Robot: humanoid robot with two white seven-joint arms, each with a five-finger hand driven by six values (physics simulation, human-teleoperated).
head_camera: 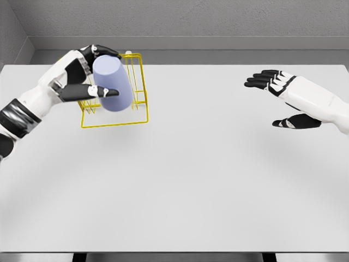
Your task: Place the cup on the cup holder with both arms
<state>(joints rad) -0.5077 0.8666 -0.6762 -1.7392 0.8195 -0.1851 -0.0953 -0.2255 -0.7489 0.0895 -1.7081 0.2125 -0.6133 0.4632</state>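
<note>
Lavender cup [112,83]: gripped in left hand [82,76], tilted, broad end toward lower right, narrow end toward upper left. Thumb pressed across near side, remaining fingers [106,52] curled over top. Raised clear of white table [191,180], overlapping yellow wire cup holder [133,98] in head view. Contact between cup and rack wires: cannot be determined from this angle.

Cup holder: open frame of thin yellow wire, resting on table at upper left, rectangular base outline visible below cup, upright posts visible behind and to right of cup. Left part of frame hidden by hand and cup.

Left arm: entering from lower left edge, white shell with grey and black bands at forearm, reaching toward rack.

Right hand [283,98]: released, holding nothing, fingers extended and spread toward left, thumb separated below. Positioned above table at upper right, well apart from cup and rack. Right forearm entering from right edge.

Table surface: plain white, dark front edge at bottom of view. Grey wall and floor strip behind far edge.
</note>
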